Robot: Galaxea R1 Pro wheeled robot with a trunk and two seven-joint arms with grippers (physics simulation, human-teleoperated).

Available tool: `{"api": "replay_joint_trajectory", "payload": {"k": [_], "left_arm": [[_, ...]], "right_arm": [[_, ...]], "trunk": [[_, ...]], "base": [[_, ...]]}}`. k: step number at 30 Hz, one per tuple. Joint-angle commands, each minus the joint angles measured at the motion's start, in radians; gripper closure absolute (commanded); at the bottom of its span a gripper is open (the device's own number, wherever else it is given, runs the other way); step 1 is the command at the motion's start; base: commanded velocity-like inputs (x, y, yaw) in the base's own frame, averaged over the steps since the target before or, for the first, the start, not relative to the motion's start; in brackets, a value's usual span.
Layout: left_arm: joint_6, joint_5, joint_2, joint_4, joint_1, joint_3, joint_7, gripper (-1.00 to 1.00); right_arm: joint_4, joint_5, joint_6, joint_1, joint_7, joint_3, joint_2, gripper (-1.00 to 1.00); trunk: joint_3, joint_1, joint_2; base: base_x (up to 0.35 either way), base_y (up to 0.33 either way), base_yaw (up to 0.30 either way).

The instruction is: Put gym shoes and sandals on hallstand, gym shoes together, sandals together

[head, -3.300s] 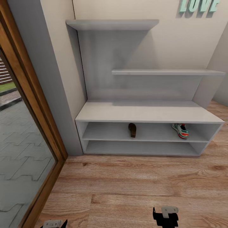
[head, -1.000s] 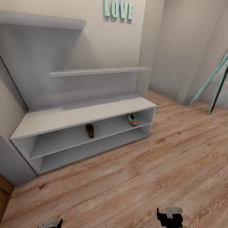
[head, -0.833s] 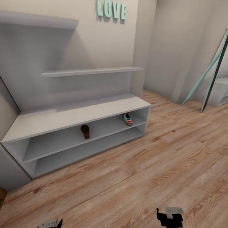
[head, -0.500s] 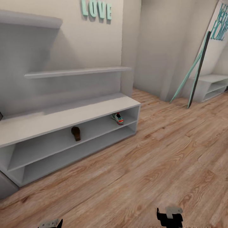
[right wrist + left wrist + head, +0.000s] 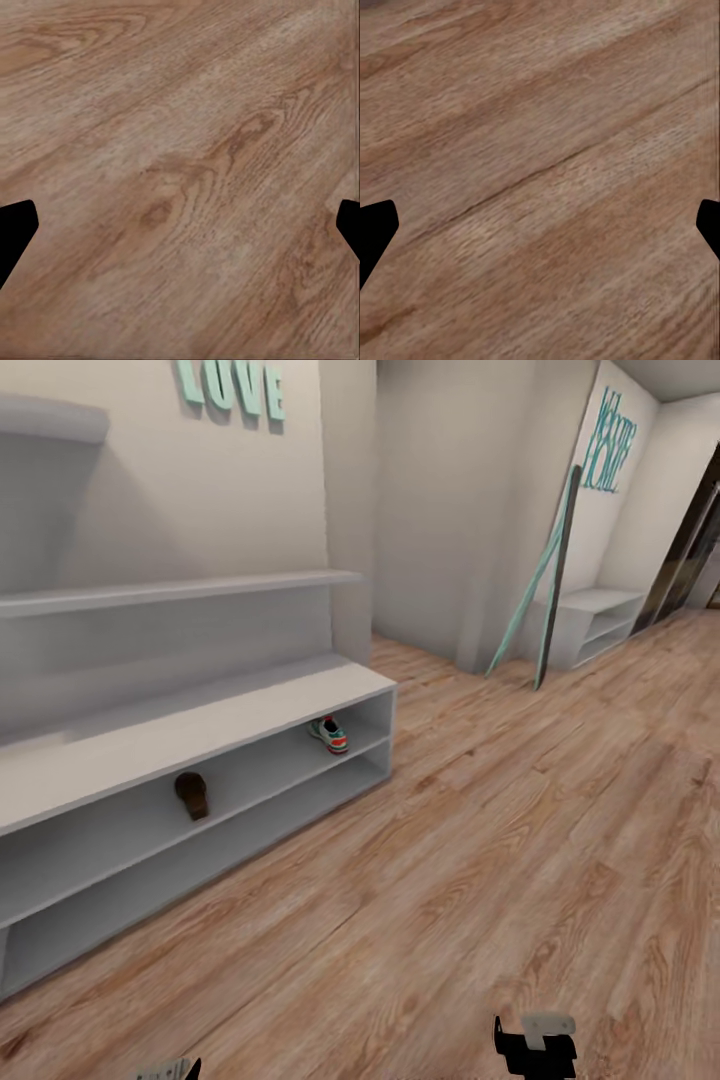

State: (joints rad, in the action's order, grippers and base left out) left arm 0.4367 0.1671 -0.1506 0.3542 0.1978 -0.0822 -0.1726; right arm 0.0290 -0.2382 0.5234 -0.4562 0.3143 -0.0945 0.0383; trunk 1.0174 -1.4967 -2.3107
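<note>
The pale grey hallstand (image 5: 200,720) runs along the left wall in the head view. On its upper open shelf lie one dark brown sandal (image 5: 192,794) and, further right, one white gym shoe (image 5: 329,734) with teal and red accents, well apart from each other. My left gripper (image 5: 540,232) hangs open over bare wood-plank floor (image 5: 547,150), and its top pokes in at the head view's lower edge (image 5: 165,1070). My right gripper (image 5: 180,232) is open too, over the floor (image 5: 187,172), low in the head view (image 5: 535,1045). The second shoe and the second sandal are out of view.
A plain white low bench (image 5: 595,622) stands far down the corridor at the right, with a dark-and-teal frame (image 5: 545,585) leaning on the wall beside it. A wall corner (image 5: 350,500) juts out past the hallstand. A dark doorway (image 5: 695,550) opens at the far right.
The whole head view has swung to the right: the hallstand has slid toward the left edge, and the far corridor, white bench and doorway have come into sight. Shoe and sandal stay on the shelf.
</note>
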Motion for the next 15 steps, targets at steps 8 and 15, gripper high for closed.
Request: {"api": "replay_joint_trajectory", "payload": {"k": [8,15], "left_arm": [[0.007,0.009,0.001,-0.003,0.0,-0.004,-0.01,-1.0],[0.009,0.009,0.001,-0.003,0.0,-0.004,-0.01,-1.0]], "right_arm": [[-0.001,-0.011,0.003,-0.001,0.003,-0.008,-0.001,-1.0],[-0.001,-0.011,0.003,-0.001,0.003,-0.008,-0.001,-1.0]], "trunk": [[-0.002,0.004,0.007],[-0.002,0.004,0.007]], "base": [[0.0,0.0,-0.296],[0.0,0.0,-0.296]]}}
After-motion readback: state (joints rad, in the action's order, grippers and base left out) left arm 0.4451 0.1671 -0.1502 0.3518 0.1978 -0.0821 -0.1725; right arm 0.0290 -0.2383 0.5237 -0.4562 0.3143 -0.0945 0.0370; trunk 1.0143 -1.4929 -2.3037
